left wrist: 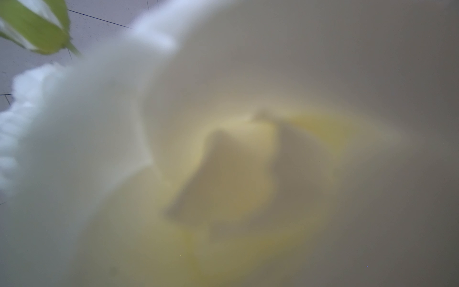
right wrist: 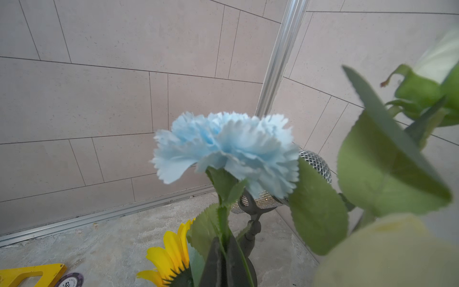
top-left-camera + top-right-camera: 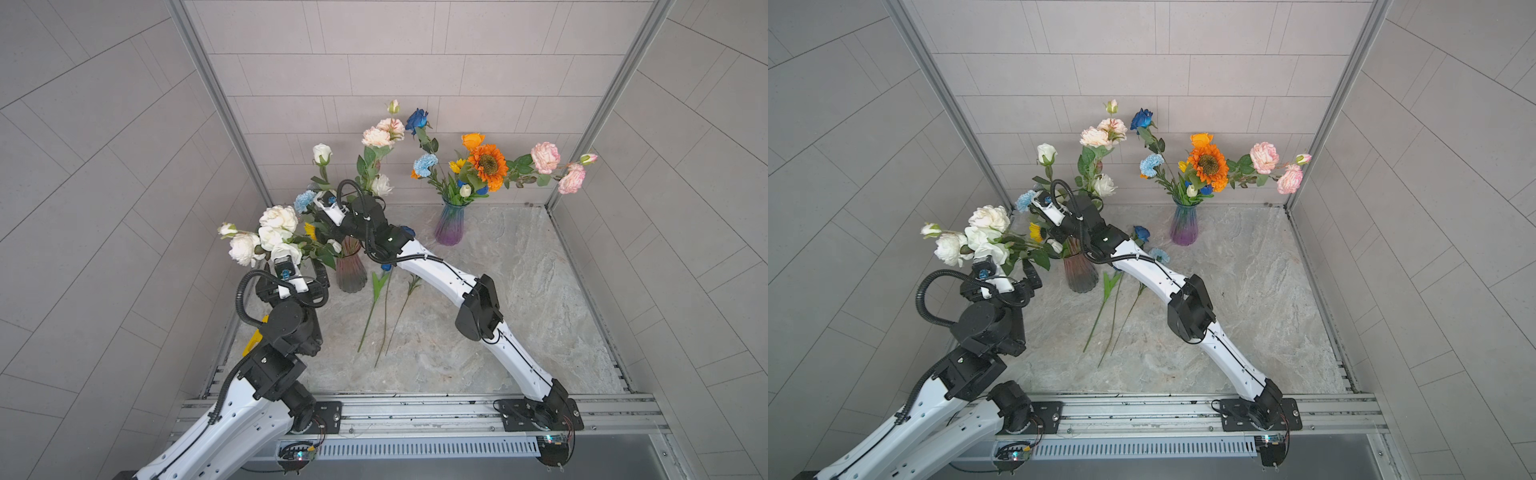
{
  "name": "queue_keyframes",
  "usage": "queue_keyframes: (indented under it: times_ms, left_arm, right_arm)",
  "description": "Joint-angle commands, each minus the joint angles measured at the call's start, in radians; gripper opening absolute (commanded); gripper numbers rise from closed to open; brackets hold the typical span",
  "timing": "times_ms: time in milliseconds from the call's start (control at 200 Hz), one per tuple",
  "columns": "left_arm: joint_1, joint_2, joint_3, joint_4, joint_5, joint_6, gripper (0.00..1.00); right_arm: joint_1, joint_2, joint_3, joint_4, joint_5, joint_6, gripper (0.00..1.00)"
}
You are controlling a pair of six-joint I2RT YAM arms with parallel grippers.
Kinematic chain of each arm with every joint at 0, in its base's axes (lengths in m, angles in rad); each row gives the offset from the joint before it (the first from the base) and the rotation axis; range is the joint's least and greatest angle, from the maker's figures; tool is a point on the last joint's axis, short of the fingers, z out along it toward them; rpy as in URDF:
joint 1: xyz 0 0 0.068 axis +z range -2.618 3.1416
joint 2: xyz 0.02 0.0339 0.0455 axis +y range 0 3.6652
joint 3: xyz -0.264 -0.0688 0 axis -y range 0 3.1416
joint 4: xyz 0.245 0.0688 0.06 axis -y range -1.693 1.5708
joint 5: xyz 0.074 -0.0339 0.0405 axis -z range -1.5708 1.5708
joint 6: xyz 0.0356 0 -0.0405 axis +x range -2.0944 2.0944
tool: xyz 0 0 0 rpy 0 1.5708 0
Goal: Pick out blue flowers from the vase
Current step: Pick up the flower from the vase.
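Observation:
My right gripper [image 2: 224, 242] is shut on the green stem of a frilly light blue carnation [image 2: 223, 149], just under its leaves. In both top views that carnation [image 3: 304, 200] [image 3: 1025, 200] stands above the pinkish left vase [image 3: 351, 270] among white roses [image 3: 277, 218]. Other blue flowers, a dark rose [image 3: 417, 118] and a light carnation [image 3: 426, 164], stand in the blue-purple right vase [image 3: 449, 224]. Three green stems [image 3: 374, 307] lie on the table, with a blue rose head [image 3: 1141, 233] showing beside my right arm. My left gripper [image 3: 291, 266] sits open under the white roses; petals fill its wrist view.
An orange sunflower [image 3: 490, 164] and pink carnations [image 3: 544, 158] fill the right vase. A small yellow sunflower [image 2: 169, 263] sits beside the held stem. A microphone on a stand [image 2: 315, 164] is near the back-left corner; a yellow piece [image 2: 32, 273] and a purple chip [image 2: 70, 280] lie at the left edge, toward the front. Tiled walls enclose the table.

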Motion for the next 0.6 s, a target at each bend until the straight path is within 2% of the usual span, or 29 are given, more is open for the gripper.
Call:
queue_keyframes:
  times_ms: [0, 120, 595]
  left_arm:
    - [0.003, -0.001, -0.004, 0.021, -0.01, 0.01, 0.96]
    - [0.004, -0.004, -0.005, 0.022, -0.01, 0.013, 0.96]
    - [0.003, -0.011, 0.002, 0.001, -0.018, 0.016, 0.95]
  right_arm:
    - [0.0, -0.064, -0.064, -0.02, 0.01, -0.028, 0.0]
    - [0.0, -0.161, -0.183, 0.053, 0.003, -0.029, 0.0]
    - [0.015, -0.394, -0.388, 0.199, -0.03, -0.008, 0.0]
